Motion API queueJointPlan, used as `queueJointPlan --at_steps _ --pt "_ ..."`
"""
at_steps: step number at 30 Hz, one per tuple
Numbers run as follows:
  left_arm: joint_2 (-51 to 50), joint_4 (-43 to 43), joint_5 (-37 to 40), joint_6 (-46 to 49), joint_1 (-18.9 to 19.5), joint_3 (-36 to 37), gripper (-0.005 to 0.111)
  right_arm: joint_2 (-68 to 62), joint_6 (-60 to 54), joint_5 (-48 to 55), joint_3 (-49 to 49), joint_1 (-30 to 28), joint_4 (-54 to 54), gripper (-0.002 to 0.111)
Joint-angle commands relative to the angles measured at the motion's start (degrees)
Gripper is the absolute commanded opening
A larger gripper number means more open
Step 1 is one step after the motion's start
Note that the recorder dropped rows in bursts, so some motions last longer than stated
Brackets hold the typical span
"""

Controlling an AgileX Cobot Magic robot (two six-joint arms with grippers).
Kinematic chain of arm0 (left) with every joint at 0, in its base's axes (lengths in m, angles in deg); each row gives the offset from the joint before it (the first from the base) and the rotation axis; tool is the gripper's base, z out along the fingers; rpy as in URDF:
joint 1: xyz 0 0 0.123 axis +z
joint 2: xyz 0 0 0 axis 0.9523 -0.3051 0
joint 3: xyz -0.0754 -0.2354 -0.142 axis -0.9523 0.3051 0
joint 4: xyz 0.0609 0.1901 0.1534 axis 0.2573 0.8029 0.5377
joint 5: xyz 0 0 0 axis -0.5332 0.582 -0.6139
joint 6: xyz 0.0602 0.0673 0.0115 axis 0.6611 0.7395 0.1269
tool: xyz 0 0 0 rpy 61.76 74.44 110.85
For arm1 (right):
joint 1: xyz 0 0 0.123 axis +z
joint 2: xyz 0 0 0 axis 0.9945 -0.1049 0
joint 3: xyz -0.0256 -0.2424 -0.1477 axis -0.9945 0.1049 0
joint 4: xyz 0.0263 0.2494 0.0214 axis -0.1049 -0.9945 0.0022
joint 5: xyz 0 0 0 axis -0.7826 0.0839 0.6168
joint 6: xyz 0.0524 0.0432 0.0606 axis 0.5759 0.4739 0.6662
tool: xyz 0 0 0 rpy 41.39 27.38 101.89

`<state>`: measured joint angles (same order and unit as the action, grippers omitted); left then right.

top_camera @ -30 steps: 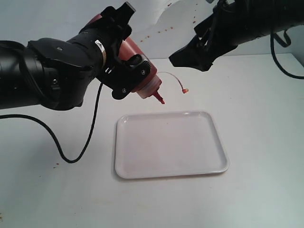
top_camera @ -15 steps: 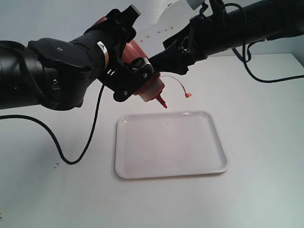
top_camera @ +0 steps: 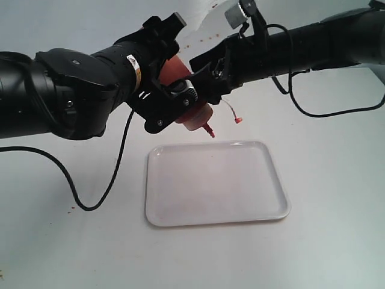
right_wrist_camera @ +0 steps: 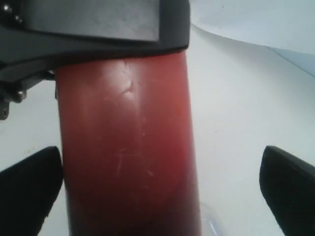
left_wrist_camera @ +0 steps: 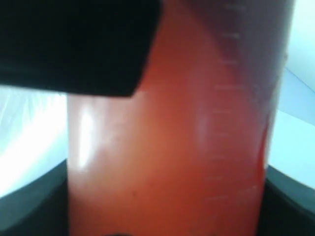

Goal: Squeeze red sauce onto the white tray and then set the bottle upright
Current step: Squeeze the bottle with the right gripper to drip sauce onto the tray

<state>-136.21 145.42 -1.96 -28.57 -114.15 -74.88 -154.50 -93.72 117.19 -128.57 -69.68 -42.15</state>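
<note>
A plain white table point(top_camera: 337, 180) fills the scene, with a black cable point(top_camera: 96, 201) looping across it beneath the left arm. Nearest the camera lies the white tray point(top_camera: 150, 192), flat on the table, below and a little forward of both sets of jaws.

Above the tray's far rim, the left gripper point(top_camera: 174, 72) is clamped on the bottle point(top_camera: 195, 115). The bottle is tilted, and its nozzle point(top_camera: 209, 130) sticks out past the jaws and points down towards that rim. A small red cap point(top_camera: 238, 120) dangles on a thin tether just beside the nozzle. In the left wrist view the bottle's red wall point(left_wrist_camera: 167, 147) fills the space between the jaws, with one black finger point(left_wrist_camera: 74, 44) pressed across it.

The right gripper point(top_camera: 204, 75) reaches across the middle to the same bottle, its jaws spread wide and straddling the body. In the right wrist view the bottle point(right_wrist_camera: 128, 147) stands between them. One finger point(right_wrist_camera: 29, 187) is right beside the bottle, though whether it touches cannot be told. The other finger point(right_wrist_camera: 290, 187) is well apart from it. The left gripper's dark finger point(right_wrist_camera: 98, 24) crosses the bottle further along.

Behind both arms rises a pale wall point(top_camera: 78, 18), dotted with tiny dark red specks point(top_camera: 194, 41) just beyond the jaws.
</note>
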Motion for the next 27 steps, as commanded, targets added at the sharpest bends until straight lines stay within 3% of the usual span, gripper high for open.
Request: queueJointPlan --at_steps 1,5,7,10,14,15,27 --pt "0.5 1.3 -0.4 -0.5 -0.3 -0.7 0.000 -0.9 -1.7 -0.7 -0.3 2.3 -0.9 0.103" --pt "0.5 1.3 -0.4 -0.5 -0.3 -0.7 0.000 -0.9 -2.1 -5.1 -0.3 3.8 -0.1 0.101" --pt "0.5 1.3 -0.4 -0.5 -0.3 -0.7 0.000 -0.9 -2.3 -5.1 -0.3 3.8 -0.1 0.093" --pt "0.5 1.3 -0.4 -0.5 -0.3 -0.7 0.000 -0.9 -2.8 -5.1 -0.3 3.8 -0.1 0.063" --pt "0.5 1.3 -0.4 -0.4 -0.3 -0.7 0.000 -0.9 -3.4 -4.7 -0.3 3.8 1.7 0.007" --pt "0.5 1.3 -0.4 -0.4 -0.3 -0.7 0.000 -0.9 -3.6 -4.6 -0.3 3.8 1.6 0.001" --pt "0.5 1.3 -0.4 -0.4 -0.3 -0.7 0.000 -0.9 -4.4 -5.0 -0.3 3.8 -2.9 0.005"
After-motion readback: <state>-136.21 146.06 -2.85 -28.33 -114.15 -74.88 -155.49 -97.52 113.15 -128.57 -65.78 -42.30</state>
